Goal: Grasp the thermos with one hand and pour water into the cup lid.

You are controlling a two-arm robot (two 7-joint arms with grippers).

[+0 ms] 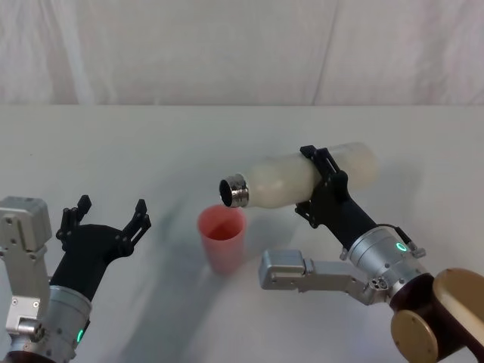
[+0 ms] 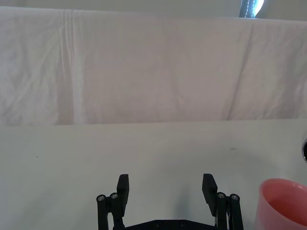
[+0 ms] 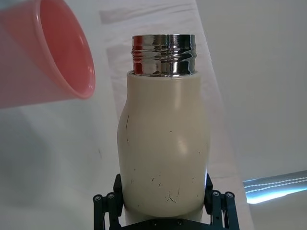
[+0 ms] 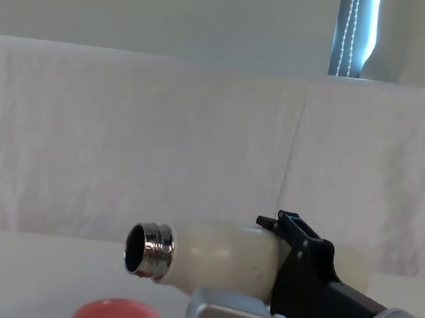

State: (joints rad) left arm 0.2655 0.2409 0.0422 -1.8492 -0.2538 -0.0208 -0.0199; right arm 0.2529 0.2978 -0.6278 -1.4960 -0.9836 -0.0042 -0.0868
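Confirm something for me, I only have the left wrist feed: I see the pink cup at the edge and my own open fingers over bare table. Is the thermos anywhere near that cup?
Observer: Yes. The right gripper is shut on the thermos and holds it tipped nearly level, steel neck above the cup lid.
Operator: Is the cup upright?
Observer: Upright on the table, mouth open under the neck in the chest view.
Operator: Water coming out?
Observer: No stream visible in head or chest view; the cup's inside looks dry as far as I can tell.
Operator: Left arm in the way?
Observer: No. The left gripper sits open, apart from the cup on the robot's left.
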